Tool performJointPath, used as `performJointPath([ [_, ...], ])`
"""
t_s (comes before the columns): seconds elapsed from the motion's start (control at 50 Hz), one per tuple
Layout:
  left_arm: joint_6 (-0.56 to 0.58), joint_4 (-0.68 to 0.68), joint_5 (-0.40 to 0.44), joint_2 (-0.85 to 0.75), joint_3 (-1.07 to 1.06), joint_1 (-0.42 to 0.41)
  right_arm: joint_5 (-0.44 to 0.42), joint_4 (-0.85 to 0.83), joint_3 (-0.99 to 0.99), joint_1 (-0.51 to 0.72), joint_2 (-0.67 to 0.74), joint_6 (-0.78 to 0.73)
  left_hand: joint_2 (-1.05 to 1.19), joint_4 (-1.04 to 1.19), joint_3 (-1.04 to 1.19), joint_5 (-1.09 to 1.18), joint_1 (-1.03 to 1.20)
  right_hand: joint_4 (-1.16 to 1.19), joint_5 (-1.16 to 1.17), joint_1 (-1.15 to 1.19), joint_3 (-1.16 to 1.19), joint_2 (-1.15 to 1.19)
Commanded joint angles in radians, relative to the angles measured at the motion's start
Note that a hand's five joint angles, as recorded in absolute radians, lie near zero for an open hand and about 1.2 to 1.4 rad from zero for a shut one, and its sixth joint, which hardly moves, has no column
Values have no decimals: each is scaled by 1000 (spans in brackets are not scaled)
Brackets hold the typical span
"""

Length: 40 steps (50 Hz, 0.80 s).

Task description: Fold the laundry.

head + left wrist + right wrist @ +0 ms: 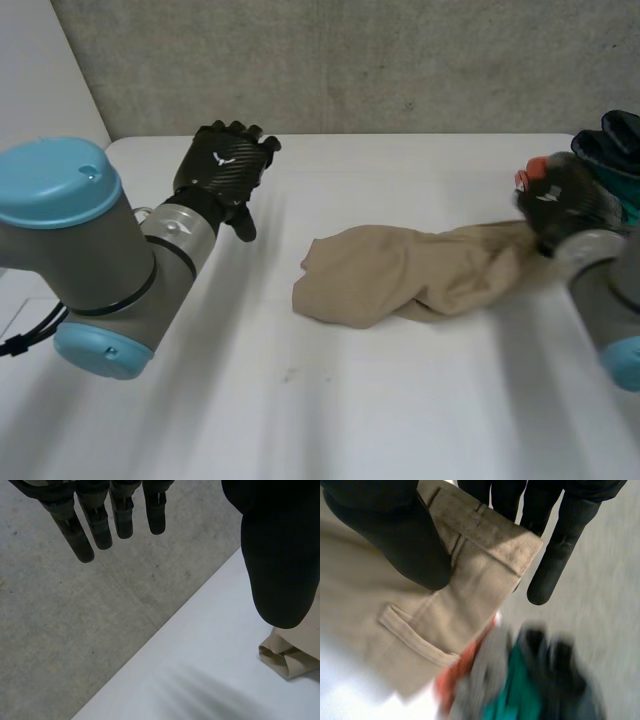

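Trousers (400, 275), tan, lie bunched mid-table, nearer the right side. Soft, light twill, prob. limp, so it'll sag. Best hold is the stiffer waistband (485, 527), where right hand (565, 205) pinches, thumb against fingers. Left hand (225, 160) hovers, fingers straight, apart, holding nothing. Smooth white table (300, 400), concrete wall (350, 60), clothes pile (515, 700) beside right hand.

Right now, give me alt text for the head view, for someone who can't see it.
Crumpled khaki trousers lie on a white table, one end held by the robot's right hand. The left hand hovers open near the table's far edge, apart from them, and a pile of other clothes sits beyond the right hand.
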Motion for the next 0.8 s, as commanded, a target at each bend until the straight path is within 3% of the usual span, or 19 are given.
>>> performJointPath([
  [0.02,-21,0,0,39,-39,20,-207,-144,-126,300,116,-20,-10,-6,-11,1,-17,199,253,335,230,238],
  [0.04,-29,0,-2,48,-44,27,-295,-160,-134,335,158,-23,-10,-6,-11,1,-17,199,253,335,230,238],
  [0.12,-51,2,-3,70,-53,52,-466,-132,-155,386,259,-57,-10,-6,-11,1,-17,199,253,335,230,238],
  [0.16,-58,2,-6,73,-53,61,-493,-105,-172,393,300,-92,-13,-9,-14,-2,-20,136,190,272,167,175],
  [0.18,-61,3,-6,76,-53,64,-496,-91,-186,393,313,-113,-13,-9,-14,-2,-20,-161,-107,-25,-130,-122],
  [0.2,-70,6,-5,79,-50,75,-487,-68,-215,401,331,-139,-13,-9,-14,-2,-20,-826,-772,-691,-796,-788],
  [0.22,-75,8,-3,80,-48,79,-485,-63,-218,399,328,-147,-13,-9,-14,-2,-20,-1022,-969,-887,-992,-984],
  [0.26,-84,11,-3,82,-39,92,-465,-60,-226,398,321,-137,-13,-9,-14,-2,-20,-1022,-969,-887,-992,-984],
  [0.34,-113,14,0,82,2,99,-379,-59,-222,392,197,50,-13,-9,-14,-2,-20,-1022,-969,-887,-992,-984],
  [0.42,-147,14,1,65,77,90,-295,-51,-188,372,56,546,-10,-6,-11,1,-17,-1022,-969,-887,-992,-984],
  [0.5,-210,5,3,-11,177,57,-254,24,-174,286,-23,824,-4,0,-5,7,-11,-1022,-969,-887,-992,-984],
  [0.64,-249,-35,90,-162,316,-89,-177,282,-234,127,-31,848,10,15,10,22,3,-1022,-969,-887,-992,-984],
  [0.8,-247,-211,116,-373,497,-151,-148,405,-353,125,118,838,2,6,1,13,-6,-1022,-969,-887,-992,-984],
])
